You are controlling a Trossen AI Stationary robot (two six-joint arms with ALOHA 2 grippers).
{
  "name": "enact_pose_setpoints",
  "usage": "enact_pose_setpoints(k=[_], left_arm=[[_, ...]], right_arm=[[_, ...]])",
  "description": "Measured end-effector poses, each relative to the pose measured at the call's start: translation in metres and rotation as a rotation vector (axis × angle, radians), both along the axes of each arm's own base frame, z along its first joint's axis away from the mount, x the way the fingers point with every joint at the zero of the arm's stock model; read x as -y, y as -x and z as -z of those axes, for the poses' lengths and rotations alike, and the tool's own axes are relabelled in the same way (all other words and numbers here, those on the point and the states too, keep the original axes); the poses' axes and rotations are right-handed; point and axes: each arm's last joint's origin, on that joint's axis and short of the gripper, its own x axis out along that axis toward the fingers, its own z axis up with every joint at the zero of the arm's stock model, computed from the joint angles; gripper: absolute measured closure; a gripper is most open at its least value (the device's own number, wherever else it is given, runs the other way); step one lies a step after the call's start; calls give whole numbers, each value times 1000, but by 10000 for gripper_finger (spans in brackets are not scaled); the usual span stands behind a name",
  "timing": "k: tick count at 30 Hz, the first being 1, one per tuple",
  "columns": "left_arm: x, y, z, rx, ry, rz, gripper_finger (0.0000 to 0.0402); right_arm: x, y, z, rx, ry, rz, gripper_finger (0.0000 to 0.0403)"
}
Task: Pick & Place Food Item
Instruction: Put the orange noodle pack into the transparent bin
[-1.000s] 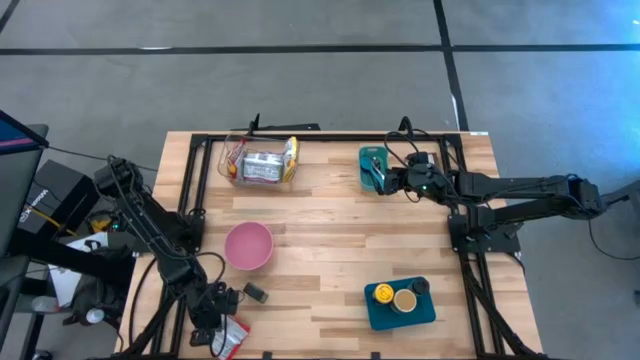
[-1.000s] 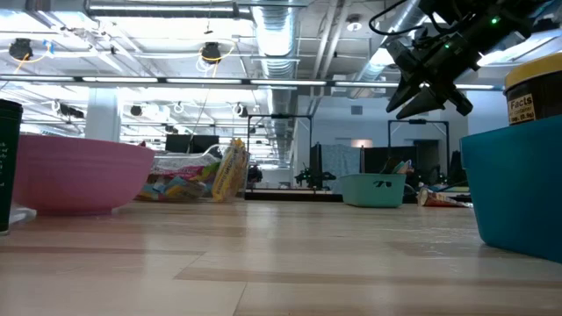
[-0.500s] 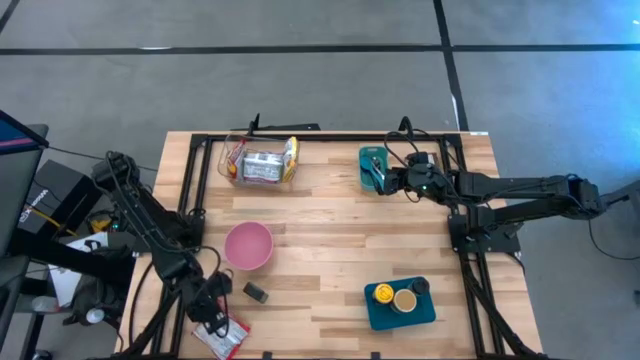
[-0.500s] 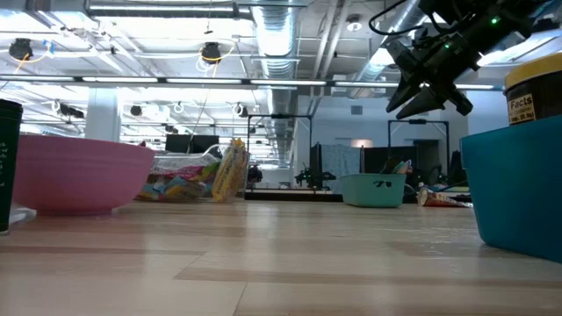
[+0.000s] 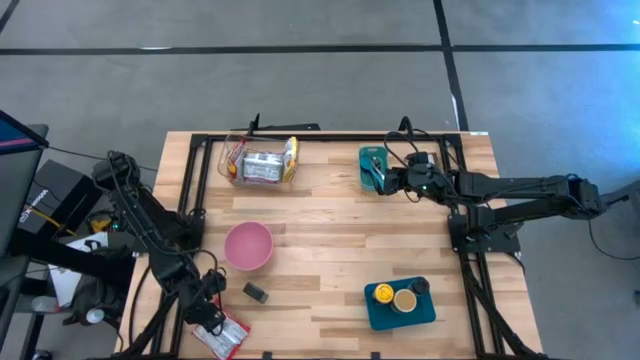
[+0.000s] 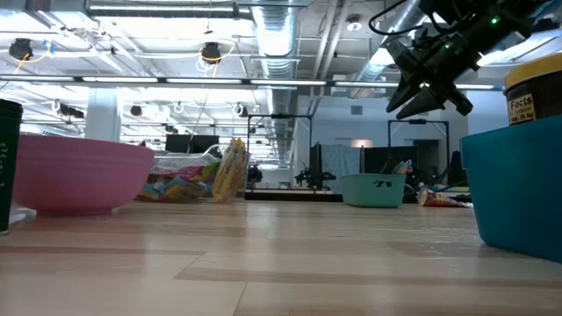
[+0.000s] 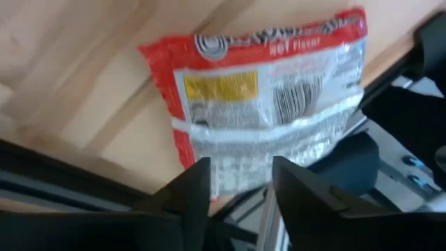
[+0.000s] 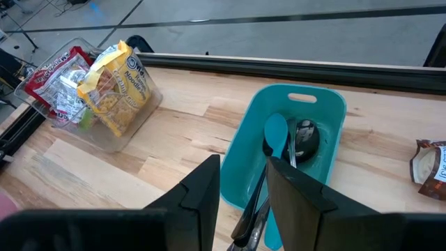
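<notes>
Left hand (image 7: 240, 188) parted, empty, above red snack packet (image 7: 268, 104), unseen from low view.

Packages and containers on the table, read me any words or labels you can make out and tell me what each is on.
"Facts": label of the yellow-lidded jar in the dark teal bin, low view.
"Noodle": partly readable on the yellow noodle packet in the clear container, right wrist view.
Red and silver packet under the left gripper: print and barcode too blurred to read.
Brown packet at the table edge: unreadable.
</notes>
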Motion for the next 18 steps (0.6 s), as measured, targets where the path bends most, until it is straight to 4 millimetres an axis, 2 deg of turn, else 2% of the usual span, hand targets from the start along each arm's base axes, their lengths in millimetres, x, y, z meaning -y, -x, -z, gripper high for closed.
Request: enact_pose_setpoints(k=[8,18], left_arm=[[-6,3,17,19,-10,-47,197],[-10,6,38,67,83,-62,184]], right_arm=[[0,0,0,-1,0,0,290],[0,0,0,0,0,-1,290]])
